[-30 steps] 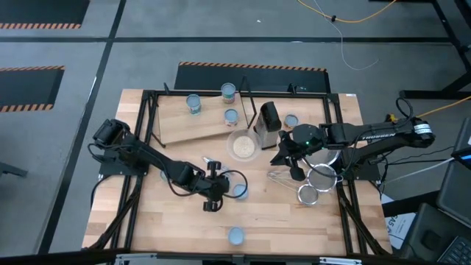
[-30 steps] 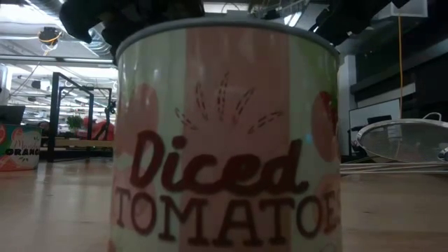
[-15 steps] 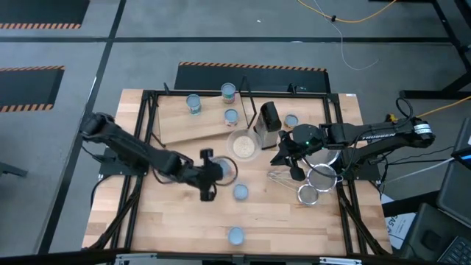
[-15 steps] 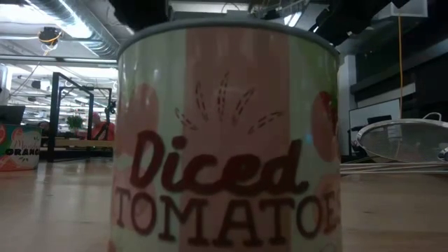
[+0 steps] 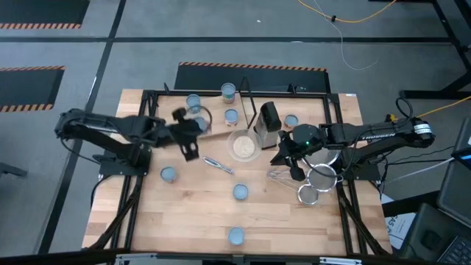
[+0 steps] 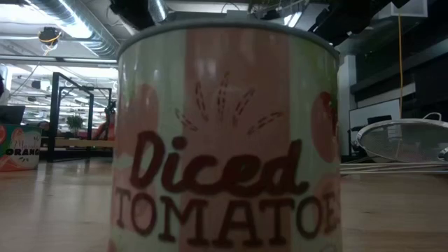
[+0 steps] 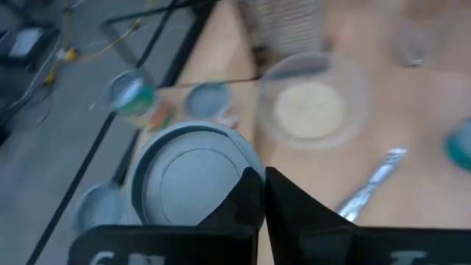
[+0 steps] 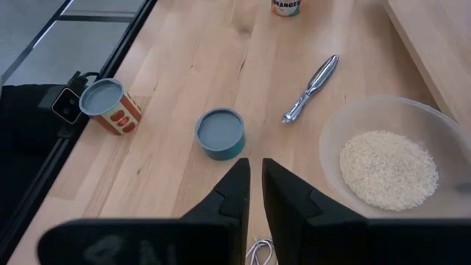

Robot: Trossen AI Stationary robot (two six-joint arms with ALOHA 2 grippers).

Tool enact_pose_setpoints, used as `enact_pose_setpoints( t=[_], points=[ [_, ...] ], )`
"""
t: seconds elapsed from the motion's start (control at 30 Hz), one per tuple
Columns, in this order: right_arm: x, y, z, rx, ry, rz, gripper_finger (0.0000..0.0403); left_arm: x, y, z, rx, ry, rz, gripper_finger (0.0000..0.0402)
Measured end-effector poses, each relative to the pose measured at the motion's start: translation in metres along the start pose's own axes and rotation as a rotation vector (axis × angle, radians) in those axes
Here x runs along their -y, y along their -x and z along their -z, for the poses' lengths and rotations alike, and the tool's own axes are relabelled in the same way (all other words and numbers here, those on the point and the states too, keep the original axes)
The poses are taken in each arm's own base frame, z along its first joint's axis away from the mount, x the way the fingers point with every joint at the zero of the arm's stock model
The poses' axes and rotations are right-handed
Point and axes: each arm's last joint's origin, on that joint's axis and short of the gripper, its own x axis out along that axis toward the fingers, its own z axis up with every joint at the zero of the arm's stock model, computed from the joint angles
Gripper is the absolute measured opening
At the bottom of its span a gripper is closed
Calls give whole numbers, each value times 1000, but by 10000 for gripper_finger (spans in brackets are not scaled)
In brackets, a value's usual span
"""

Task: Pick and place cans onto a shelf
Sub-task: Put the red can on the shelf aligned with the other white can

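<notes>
Left pincer (image 5: 193, 131) apparently grips a can (image 7: 193, 184) over the shelf (image 5: 176, 126); right pincer (image 5: 293, 163) closed.

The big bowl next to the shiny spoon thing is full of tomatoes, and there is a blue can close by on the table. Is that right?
Not quite. The bowl holds white rice, not tomatoes; the right wrist view shows the pale grains heaped inside it. The rest is right: the shiny metal utensil lies beside the bowl, and a blue can stands close by on the table.
</notes>
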Motion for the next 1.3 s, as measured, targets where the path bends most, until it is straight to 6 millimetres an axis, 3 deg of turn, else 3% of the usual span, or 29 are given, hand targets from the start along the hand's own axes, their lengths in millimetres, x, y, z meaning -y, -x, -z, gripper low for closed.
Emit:
enact_pose_setpoints(
  t=[0.23, 0.43, 0.87, 1.3],
  points=[
    [0, 0, 0, 1, 2, 0, 43, -33, -9, 8, -115, 64, -86, 2],
    [0, 0, 0, 0, 2, 0, 43, -46, -26, 9, -181, 116, -86, 2],
    [0, 0, 0, 0, 6, 0, 43, -48, -85, 58, -194, 174, -5, 2],
    [0, 0, 0, 0, 5, 0, 43, -58, -96, 70, -188, 208, 5, 3]
  ],
)
